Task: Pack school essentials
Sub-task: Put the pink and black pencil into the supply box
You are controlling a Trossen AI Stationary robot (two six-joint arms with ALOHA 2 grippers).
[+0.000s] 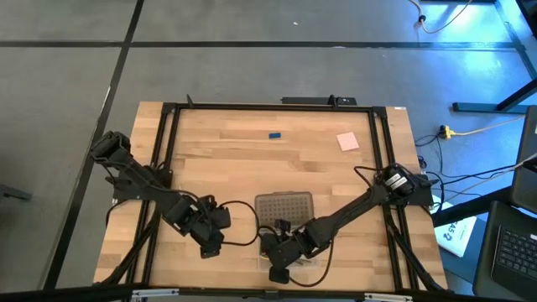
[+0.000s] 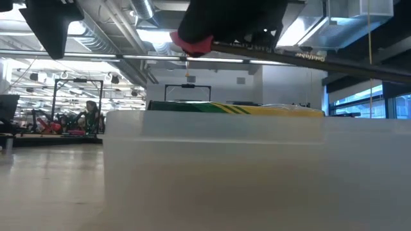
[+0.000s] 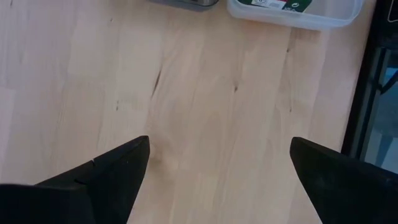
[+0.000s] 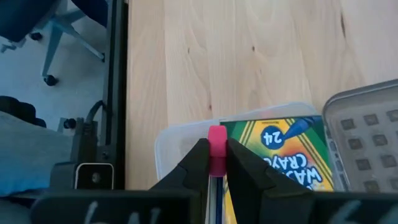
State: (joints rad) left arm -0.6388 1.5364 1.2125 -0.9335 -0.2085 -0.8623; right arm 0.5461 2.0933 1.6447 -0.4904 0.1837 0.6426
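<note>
A: Why do we hold the right claw [image 4: 216, 163] over the clear case [image 4: 180, 140] at the worktop's near edge?

B: It pinches a pink-ended pencil [image 4: 216, 144] beside the crayon box [image 4: 280, 155], ready to drop in. The left claw [image 3: 217, 168] waits, spread wide.

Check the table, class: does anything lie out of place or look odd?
Two items lie stranded far from the clear plastic case: a tiny blue eraser and a pink square pad, near the table's far edge. The pad sits askew to the wood grain. Nothing looks spilled or damaged.
</note>
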